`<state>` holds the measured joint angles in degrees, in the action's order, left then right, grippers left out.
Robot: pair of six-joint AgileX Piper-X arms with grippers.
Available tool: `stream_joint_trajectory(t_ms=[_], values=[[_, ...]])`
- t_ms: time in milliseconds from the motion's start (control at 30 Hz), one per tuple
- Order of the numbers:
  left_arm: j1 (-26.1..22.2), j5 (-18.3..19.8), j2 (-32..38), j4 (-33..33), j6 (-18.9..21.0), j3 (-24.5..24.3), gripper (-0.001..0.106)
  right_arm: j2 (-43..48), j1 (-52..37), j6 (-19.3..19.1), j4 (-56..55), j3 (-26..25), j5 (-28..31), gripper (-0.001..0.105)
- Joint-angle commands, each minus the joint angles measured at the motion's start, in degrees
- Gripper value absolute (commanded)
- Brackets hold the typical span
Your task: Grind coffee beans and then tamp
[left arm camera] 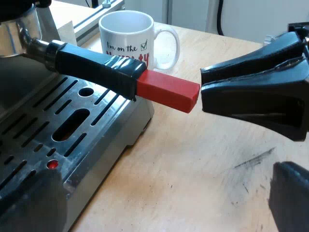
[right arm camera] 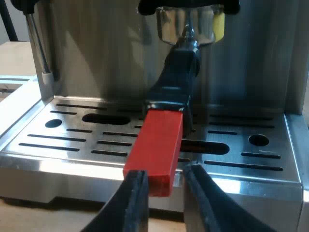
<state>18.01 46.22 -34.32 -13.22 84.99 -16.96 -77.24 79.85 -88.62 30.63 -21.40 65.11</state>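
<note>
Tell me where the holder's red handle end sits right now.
The red end juts out over the espresso machine's drip grate, its tip just in front of the right gripper's nearly closed fingertips; in the left wrist view the mug stands just beyond it.

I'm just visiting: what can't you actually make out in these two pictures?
- Left wrist view: the second line of lettering on the mug, hidden behind the holder's handle.
- Right wrist view: what the holder's basket holds, hidden by its own metal wall.
- Both views: whether the right tool touches the red end; one finger covers the contact.
</note>
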Motion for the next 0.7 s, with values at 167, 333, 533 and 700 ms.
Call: stream_joint_trajectory(t_ms=[167,333,533,700], values=[[0.3,1.1,0.2,0.7,0.0,-0.1,0.086,0.3,1.7,0.0,-0.8,-0.1,0.7,0.021],[0.3,1.1,0.2,0.7,0.0,-0.1,0.086,0.9,4.9,1.1,-4.0,-0.1,0.8,0.021],[0.3,1.1,0.2,0.7,0.0,-0.1,0.086,3.5,8.0,1.4,-5.9,-0.1,0.6,0.021],[0.3,1.1,0.2,0.7,0.0,-0.1,0.086,7.7,8.8,1.4,-5.9,-0.1,0.2,0.021]])
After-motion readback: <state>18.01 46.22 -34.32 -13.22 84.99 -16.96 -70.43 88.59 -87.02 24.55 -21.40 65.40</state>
